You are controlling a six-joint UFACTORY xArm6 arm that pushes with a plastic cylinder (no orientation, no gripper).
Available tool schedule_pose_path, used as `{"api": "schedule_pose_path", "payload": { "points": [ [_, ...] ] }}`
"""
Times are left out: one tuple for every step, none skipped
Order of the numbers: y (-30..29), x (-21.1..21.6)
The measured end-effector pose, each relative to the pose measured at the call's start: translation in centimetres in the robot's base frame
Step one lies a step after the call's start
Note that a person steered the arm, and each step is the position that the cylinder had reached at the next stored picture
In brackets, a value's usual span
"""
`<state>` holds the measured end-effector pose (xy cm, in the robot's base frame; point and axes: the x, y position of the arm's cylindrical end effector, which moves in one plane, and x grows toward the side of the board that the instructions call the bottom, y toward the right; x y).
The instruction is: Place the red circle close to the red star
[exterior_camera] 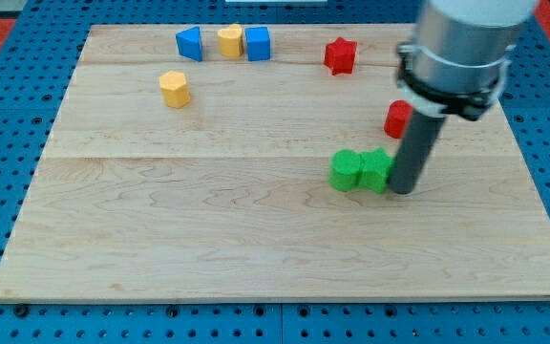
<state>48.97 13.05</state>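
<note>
The red circle (397,118) lies at the view's right, partly hidden behind my rod. The red star (340,55) lies near the view's top, up and to the left of the circle, well apart from it. My tip (404,189) rests on the board just below the red circle and right next to the right green block (376,170).
Two green blocks sit side by side, the left one (346,171) beside the right one. A blue block (190,43), a yellow block (229,40) and a blue cube (257,43) line the top. A yellow hexagon (174,88) lies at upper left. The wooden board (208,239) ends in blue pegboard.
</note>
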Motion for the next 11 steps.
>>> {"api": "schedule_pose_path", "payload": {
  "points": [
    [4.3, -3.5],
    [1.0, -7.6],
    [-2.3, -12.3],
    [-1.7, -7.5],
    [3.5, -10.0],
    [3.2, -14.4],
    [-0.6, -15.7],
    [-1.2, -14.4],
    [-5.6, -14.6],
    [-12.5, -20.7],
    [-6.8, -27.2]
  ]
}}
